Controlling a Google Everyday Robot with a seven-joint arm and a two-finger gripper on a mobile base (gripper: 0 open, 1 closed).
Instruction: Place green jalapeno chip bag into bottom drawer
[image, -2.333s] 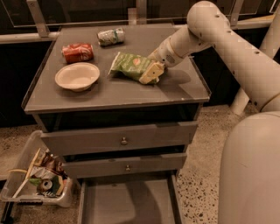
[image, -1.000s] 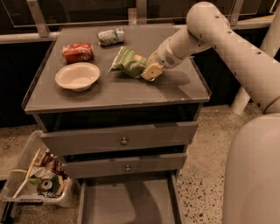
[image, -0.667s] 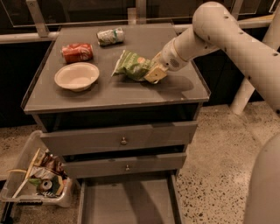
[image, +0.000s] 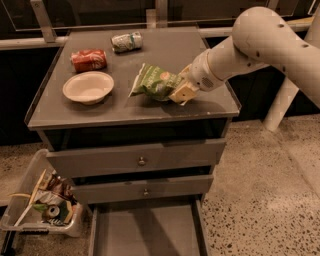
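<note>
The green jalapeno chip bag (image: 154, 82) is crinkled, with white lettering and a small red-orange mark. It hangs tilted just above the grey cabinet top (image: 200, 60), right of centre, casting a shadow below it. My gripper (image: 181, 93) is shut on the bag's right end, with its tan fingers (image: 183, 91) clamped on the foil. The white arm reaches in from the upper right. The bottom drawer (image: 145, 231) is pulled out at the foot of the cabinet and shows a flat grey floor with nothing in it.
A white bowl (image: 88, 86), a red soda can (image: 89, 60) and a crushed green-and-white can (image: 126, 41) lie on the left and back of the top. Two upper drawers with round knobs (image: 142, 161) are shut. A clear bin of trash (image: 42, 209) stands on the floor at left.
The gripper has closed on the bag's right end and raised it off the cabinet top, drawing it toward the front right. The bowl, the cans and the drawers have not moved.
</note>
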